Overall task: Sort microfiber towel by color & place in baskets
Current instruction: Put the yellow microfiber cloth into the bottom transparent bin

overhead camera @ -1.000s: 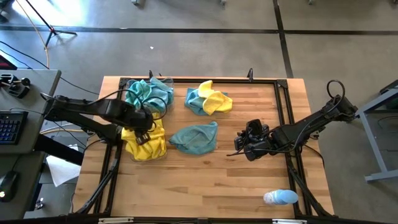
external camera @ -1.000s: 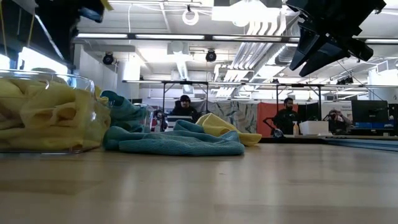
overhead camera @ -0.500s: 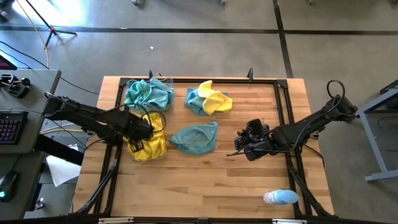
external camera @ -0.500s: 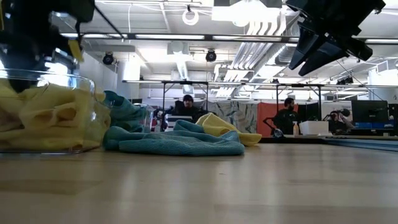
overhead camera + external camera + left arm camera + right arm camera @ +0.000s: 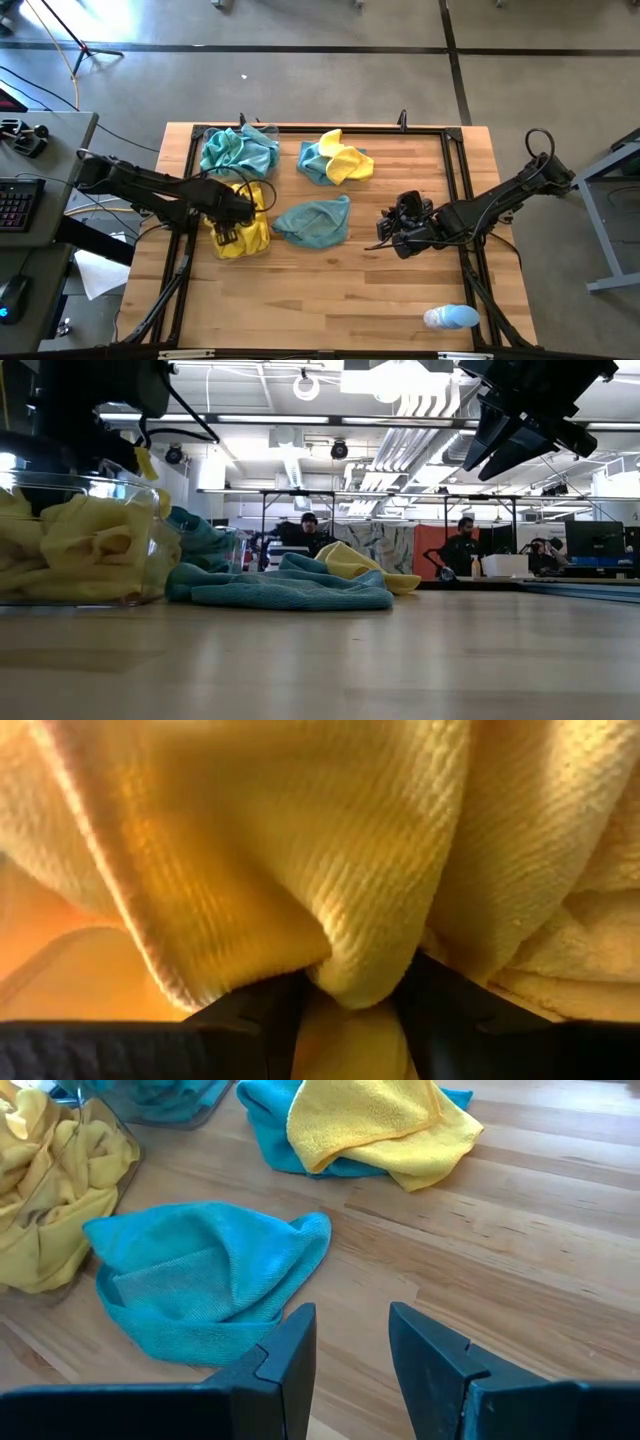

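My left gripper (image 5: 236,212) is over the yellow basket (image 5: 160,560), part open around a yellow towel (image 5: 300,850) and low among the yellow towels (image 5: 80,545) heaped there. Behind it, the other basket (image 5: 200,1110) holds teal towels (image 5: 238,150). One loose teal towel (image 5: 315,220) lies crumpled mid-table. Farther back, a yellow towel (image 5: 345,160) lies on top of a teal one (image 5: 312,165). My right gripper (image 5: 352,1340) hovers open above the wood, right of the loose teal towel (image 5: 200,1280). My left gripper has a fold of the yellow towel (image 5: 355,970) between its two fingers (image 5: 250,1015). It comes from above, pointing down into the yellow basket. A yellow corner (image 5: 148,463) sticks out beside the gripper in the low view. How much rests on the heap is hidden.
A small pale-blue-and-white rounded object (image 5: 450,318) lies near the table's near right corner. Black frame rails (image 5: 455,180) run along the table's sides and far edge. Bare wood (image 5: 330,290) stretches across the near half. People sit in the room beyond (image 5: 305,530).
My left gripper has moved toward the near edge and down, from the gap between the two baskets to low over the yellow basket. The right arm has kept still.
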Controlling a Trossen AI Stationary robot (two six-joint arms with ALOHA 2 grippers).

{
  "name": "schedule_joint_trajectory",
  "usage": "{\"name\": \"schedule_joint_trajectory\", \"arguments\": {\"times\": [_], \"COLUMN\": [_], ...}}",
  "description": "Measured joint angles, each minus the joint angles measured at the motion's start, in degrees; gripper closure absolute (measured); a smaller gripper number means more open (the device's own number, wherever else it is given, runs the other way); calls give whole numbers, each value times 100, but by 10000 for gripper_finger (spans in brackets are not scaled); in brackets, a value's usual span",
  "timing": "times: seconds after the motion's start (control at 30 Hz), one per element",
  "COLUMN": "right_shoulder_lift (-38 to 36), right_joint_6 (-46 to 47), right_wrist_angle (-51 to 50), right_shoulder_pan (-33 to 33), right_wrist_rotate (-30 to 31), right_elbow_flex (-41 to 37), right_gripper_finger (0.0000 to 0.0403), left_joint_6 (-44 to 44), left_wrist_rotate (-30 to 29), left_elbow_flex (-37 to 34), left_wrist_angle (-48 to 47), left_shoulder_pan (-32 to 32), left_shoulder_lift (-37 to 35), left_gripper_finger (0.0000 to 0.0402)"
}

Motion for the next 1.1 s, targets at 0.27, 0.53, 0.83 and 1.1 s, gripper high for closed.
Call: {"name": "schedule_joint_trajectory", "arguments": {"times": [0.27, 0.53, 0.83, 1.1], "right_shoulder_lift": [295, 765, 785, 785], "right_joint_6": [92, 140, 87, 70], "right_wrist_angle": [62, 427, 543, 543], "right_shoulder_pan": [0, 0, 0, 0], "right_wrist_rotate": [-18, -309, -321, -323], "right_elbow_flex": [2, 2, 2, 2], "right_gripper_finger": [279, 279, 279, 279], "left_joint_6": [741, 960, 1061, 1002], "left_wrist_rotate": [-14, -20, -22, -11], "left_elbow_flex": [0, 9, 20, 43], "left_wrist_angle": [213, 367, 408, 410], "left_shoulder_pan": [113, 117, 121, 148], "left_shoulder_lift": [634, 1314, 1786, 1833], "left_gripper_finger": [261, 261, 261, 261]}}
